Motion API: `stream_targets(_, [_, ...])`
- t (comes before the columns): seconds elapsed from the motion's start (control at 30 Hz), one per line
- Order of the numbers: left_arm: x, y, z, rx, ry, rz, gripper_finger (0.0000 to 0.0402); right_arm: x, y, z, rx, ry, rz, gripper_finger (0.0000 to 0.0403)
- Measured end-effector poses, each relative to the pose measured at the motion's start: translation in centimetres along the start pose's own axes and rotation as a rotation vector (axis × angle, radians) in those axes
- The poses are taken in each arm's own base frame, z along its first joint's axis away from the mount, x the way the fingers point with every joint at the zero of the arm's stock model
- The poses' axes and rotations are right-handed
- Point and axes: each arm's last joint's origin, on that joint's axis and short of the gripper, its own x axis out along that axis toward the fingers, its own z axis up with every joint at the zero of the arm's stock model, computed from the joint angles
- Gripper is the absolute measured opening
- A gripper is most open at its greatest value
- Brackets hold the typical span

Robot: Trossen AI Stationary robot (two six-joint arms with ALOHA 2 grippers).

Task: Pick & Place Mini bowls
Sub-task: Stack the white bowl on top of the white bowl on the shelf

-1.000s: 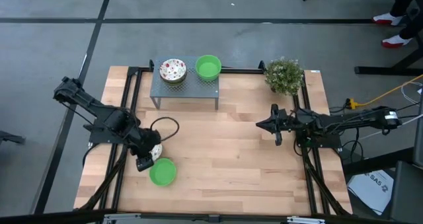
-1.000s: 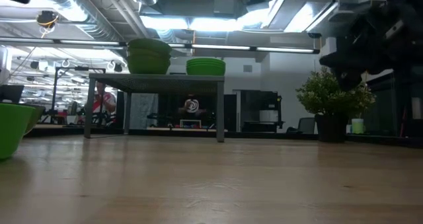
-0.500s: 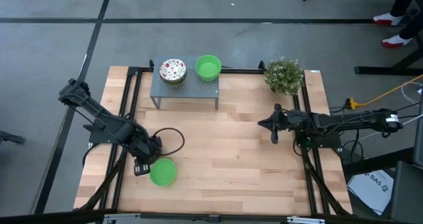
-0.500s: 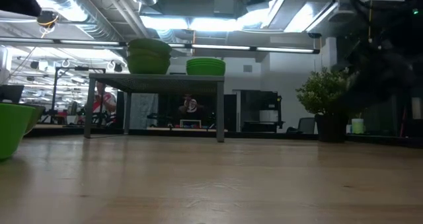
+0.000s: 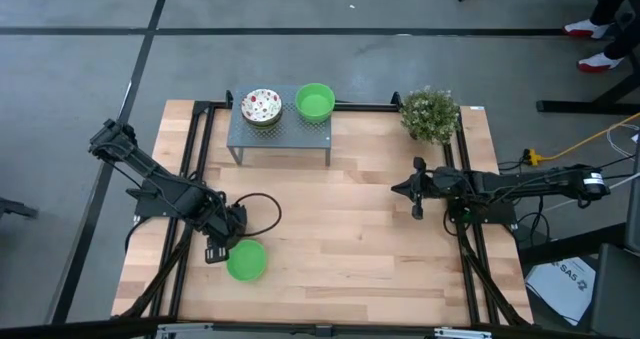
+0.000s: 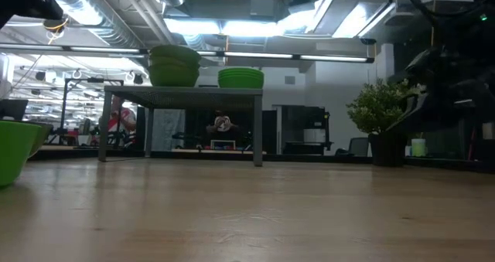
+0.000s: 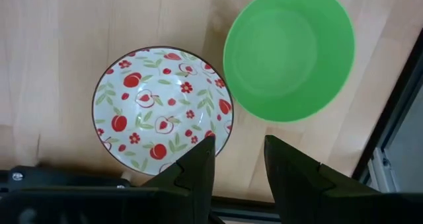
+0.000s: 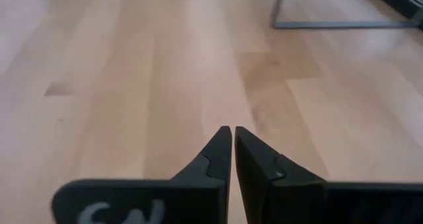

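1. Since a second ago, my left end effector (image 7: 238, 159) has lowered slightly toward the worktop, and the patterned bowl (image 7: 162, 119) is now hidden under it from above.
2. Its jaws stand narrowly apart over the patterned bowl's empty rim, just beside an empty green bowl (image 5: 246, 261) near the front-left corner.
3. My right end effector (image 8: 232, 151) waits pinched closed by the right edge.

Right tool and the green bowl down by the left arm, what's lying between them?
Nothing: the high view shows bare wooden table between the right tool and that green bowl.
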Motion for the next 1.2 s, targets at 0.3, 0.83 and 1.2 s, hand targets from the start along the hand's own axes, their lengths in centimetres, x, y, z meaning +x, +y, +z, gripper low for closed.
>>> stream_targets(0.3, [0.0, 0.0, 0.0, 0.000, 0.000, 0.000, 0.0125, 0.0, 0.3, -0.1, -0.048, 0.010, 0.109, 0.0023])
stream_targets(0.83, [0.0, 0.0, 0.0, 0.139, -0.009, 0.003, 0.0125, -0.1, 0.3, 0.8, -0.093, -0.092, 0.101, 0.0023])
stream_targets(1.2, [0.0, 0.0, 0.1, 0.138, -0.026, 0.021, 0.0125, -0.6, 0.3, 1.8, -0.121, -0.216, 0.136, 0.0023])
